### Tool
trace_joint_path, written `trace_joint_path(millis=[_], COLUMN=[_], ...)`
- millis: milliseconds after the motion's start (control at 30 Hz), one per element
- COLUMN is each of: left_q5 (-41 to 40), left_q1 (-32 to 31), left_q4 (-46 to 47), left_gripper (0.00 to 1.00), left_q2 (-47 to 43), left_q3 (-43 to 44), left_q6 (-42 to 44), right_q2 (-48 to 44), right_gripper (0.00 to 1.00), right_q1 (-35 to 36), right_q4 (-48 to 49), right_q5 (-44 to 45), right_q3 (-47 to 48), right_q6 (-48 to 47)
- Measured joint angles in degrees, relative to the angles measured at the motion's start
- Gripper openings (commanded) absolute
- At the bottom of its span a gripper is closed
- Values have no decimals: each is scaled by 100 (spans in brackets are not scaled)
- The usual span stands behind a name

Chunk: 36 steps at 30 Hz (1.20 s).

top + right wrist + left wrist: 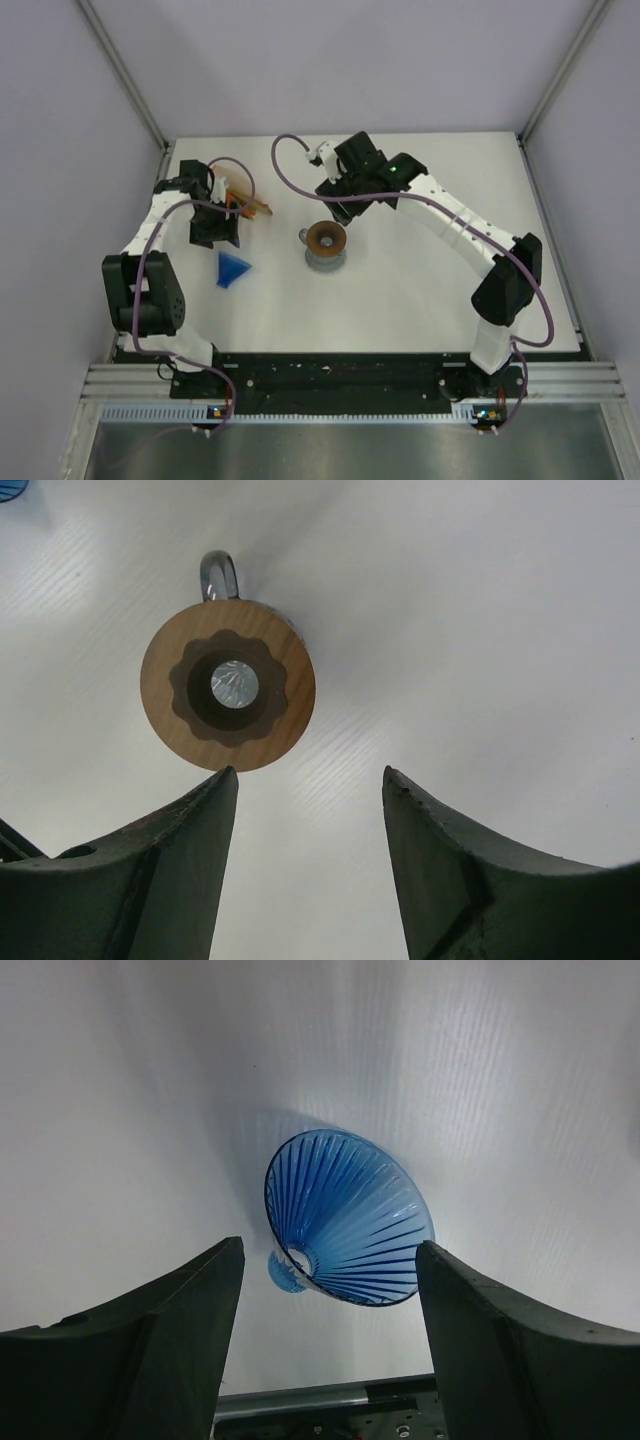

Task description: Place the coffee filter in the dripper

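The dripper (232, 270) is a bright blue ribbed cone lying on its side on the white table, left of centre. In the left wrist view the dripper (345, 1220) shows its ribbed inside, just beyond my fingertips. My left gripper (215, 236) (330, 1244) hovers just behind it, open, nothing between the fingers. My right gripper (338, 192) (310, 770) is open and empty, just behind the mug. The coffee filter is out of view as a single paper; only an orange packet (246, 207) with tan papers shows beside the left gripper.
A grey handled mug (327, 256) topped by a brown wooden ring (327, 238) (228, 685) stands mid-table, its handle (220, 575) pointing left in the top view. The arm bases and a metal rail line the near edge.
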Motion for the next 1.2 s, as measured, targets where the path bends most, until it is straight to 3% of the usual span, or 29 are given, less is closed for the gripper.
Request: trace_joint_path(millis=[133,500,600,800,1033,1200], left_q5=[-348,-490,-452,-518,-457,413], left_q1=[0,17,33,33,33,33], left_q4=[234,122,-118,-479,-695,-1038], left_gripper=[73,53,42,0,0,0], left_q2=[98,1047,1040,1029,841,494], left_q3=[-114,-114,-96,-79,-68,564], left_q6=[-295,-122,116,557,852,892], right_q2=[-33,-192,-199,-219,-229,-339], right_gripper=[60,60,60,60,60,60], right_q1=[0,-26,-37,-37,-37,-37], right_q4=[74,243,264,365,380,400], right_q5=[144,282,306,278,223,11], right_q3=[-380,-761,-822,-881,-883,-883], right_q6=[39,35,28,17,13,39])
